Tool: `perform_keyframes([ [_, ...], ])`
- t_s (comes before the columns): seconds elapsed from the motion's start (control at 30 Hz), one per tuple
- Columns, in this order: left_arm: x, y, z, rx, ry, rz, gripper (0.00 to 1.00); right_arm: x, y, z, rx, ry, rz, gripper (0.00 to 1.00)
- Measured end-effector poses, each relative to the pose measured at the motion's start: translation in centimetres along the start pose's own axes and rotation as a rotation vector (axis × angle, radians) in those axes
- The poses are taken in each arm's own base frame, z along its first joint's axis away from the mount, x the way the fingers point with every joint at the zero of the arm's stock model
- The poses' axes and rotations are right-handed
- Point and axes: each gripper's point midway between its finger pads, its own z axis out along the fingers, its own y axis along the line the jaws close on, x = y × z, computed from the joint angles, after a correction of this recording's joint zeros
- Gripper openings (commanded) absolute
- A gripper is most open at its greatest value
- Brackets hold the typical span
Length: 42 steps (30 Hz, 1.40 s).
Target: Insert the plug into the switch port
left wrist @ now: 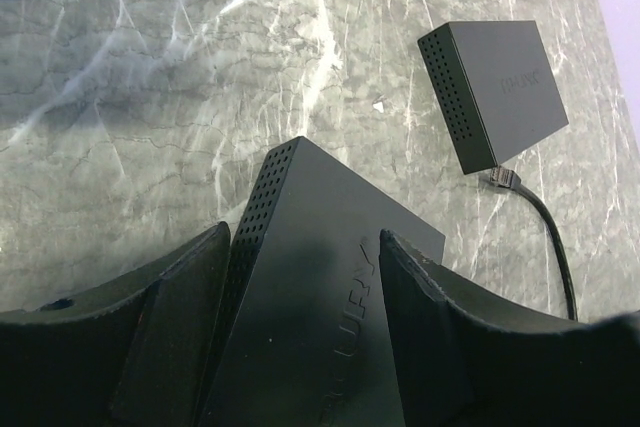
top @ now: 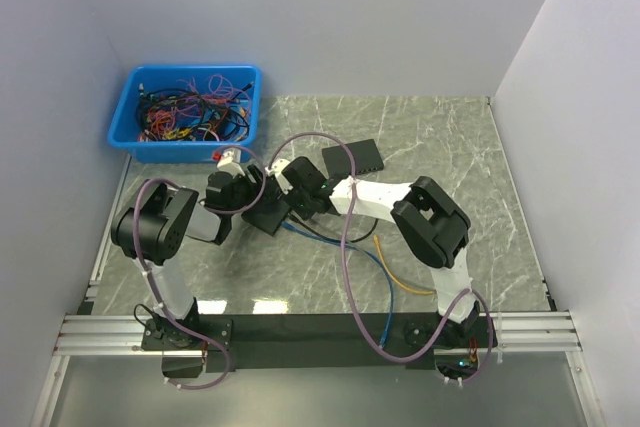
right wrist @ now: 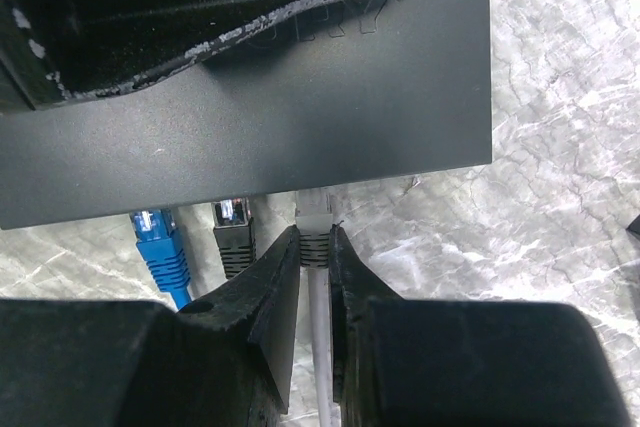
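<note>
The black switch [left wrist: 320,307] sits tilted between the fingers of my left gripper [left wrist: 305,235], which is part open. In the right wrist view the switch [right wrist: 300,97] fills the top, with its port edge facing me. My right gripper [right wrist: 315,237] is shut on the white plug [right wrist: 314,209], whose clear tip is at the switch's edge and partly under it. A black plug [right wrist: 232,232] and a blue plug [right wrist: 160,247] sit in the ports to its left. In the top view both grippers meet at the switch [top: 268,215] in mid-table.
A second black box [left wrist: 495,92] lies flat beyond the switch with a black cable [left wrist: 545,222] plugged into it. A blue bin [top: 185,112] of tangled cables stands at the back left. Blue [top: 340,242] and orange [top: 395,272] cables trail across the table toward the arm bases.
</note>
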Motion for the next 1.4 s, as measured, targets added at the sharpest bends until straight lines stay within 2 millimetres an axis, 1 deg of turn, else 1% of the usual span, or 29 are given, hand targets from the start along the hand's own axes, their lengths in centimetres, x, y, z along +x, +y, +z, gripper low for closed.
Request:
perform_keyframes([
  [0.2,-0.2,0.0,0.2,-0.036,0.007,0.008,0.68,0.2,-0.1,0.0,0.014,-0.029,0.024,0.01],
  [0.27,-0.3,-0.1,0.3,-0.054,0.019,0.008,0.70,0.3,-0.1,-0.1,0.020,-0.049,0.034,0.07],
  [0.3,-0.3,-0.2,0.5,-0.060,0.026,0.004,0.70,0.4,-0.2,-0.1,0.023,-0.062,0.041,0.13],
  [0.37,-0.4,-0.4,0.7,-0.070,0.044,-0.004,0.72,0.5,-0.1,-0.3,0.026,-0.082,0.059,0.18],
  [0.4,-0.4,-0.5,0.8,-0.075,0.053,-0.009,0.72,0.7,0.0,-0.5,0.024,-0.089,0.067,0.26],
  [0.47,-0.5,-0.6,0.8,-0.093,0.074,-0.022,0.73,0.8,0.5,-0.9,0.008,-0.108,0.085,0.33],
  [0.5,-0.5,-0.6,0.8,-0.106,0.088,-0.036,0.73,0.4,0.9,-1.2,-0.006,-0.131,0.094,0.40],
  [0.57,-0.4,-0.7,0.5,-0.129,0.113,-0.049,0.74,-1.3,1.9,-2.5,-0.043,-0.208,0.109,0.44],
  [0.6,-0.4,-0.6,0.2,-0.148,0.125,-0.057,0.75,-2.1,2.3,-3.4,-0.059,-0.244,0.114,0.48],
  [0.67,-0.7,-0.2,-0.5,-0.190,0.144,-0.072,0.75,-4.1,3.1,-5.7,-0.092,-0.332,0.130,0.50],
  [0.7,-1.1,0.1,-0.8,-0.212,0.146,-0.076,0.75,-5.0,3.4,-6.9,-0.107,-0.370,0.136,0.52],
  [0.77,-2.3,0.6,-1.6,-0.265,0.137,-0.083,0.75,-6.8,3.7,-9.1,-0.125,-0.442,0.151,0.52],
  [0.83,-4.1,0.4,-2.4,-0.297,0.104,-0.080,0.74,-7.9,3.6,-10.4,-0.122,-0.485,0.171,0.55],
  [0.87,-5.0,0.1,-3.0,-0.305,0.083,-0.077,0.74,-8.2,3.3,-10.7,-0.113,-0.497,0.183,0.56],
  [0.97,-7.5,-1.4,-4.9,-0.308,0.018,-0.064,0.74,-8.1,2.5,-10.4,-0.089,-0.480,0.222,0.56],
  [1.03,-8.7,-2.5,-6.1,-0.293,-0.021,-0.064,0.74,-7.9,1.3,-9.5,-0.069,-0.446,0.263,0.57],
  [1.07,-9.0,-2.8,-6.7,-0.287,-0.037,-0.068,0.72,-8.1,0.5,-8.9,-0.055,-0.432,0.289,0.57],
  [1.13,-8.6,-2.9,-7.9,-0.278,-0.048,-0.077,0.72,-8.2,-1.4,-7.5,-0.038,-0.402,0.343,0.62],
  [1.17,-7.6,-2.5,-8.4,-0.279,-0.037,-0.085,0.72,-8.3,-2.4,-6.9,-0.027,-0.393,0.369,0.63],
  [1.2,-6.4,-2.0,-8.9,-0.287,-0.020,-0.098,0.72,-8.2,-3.1,-6.3,-0.021,-0.381,0.390,0.66],
  [1.3,-1.4,0.2,-10.5,-0.337,0.078,-0.146,0.72,-7.3,-5.1,-4.8,0.005,-0.341,0.448,0.70],
  [1.37,1.4,1.3,-11.4,-0.368,0.137,-0.171,0.72,-6.5,-5.4,-3.8,0.009,-0.305,0.471,0.70],
  [1.4,2.2,1.6,-11.7,-0.376,0.155,-0.179,0.72,-6.5,-5.4,-3.4,0.005,-0.296,0.479,0.70],
])
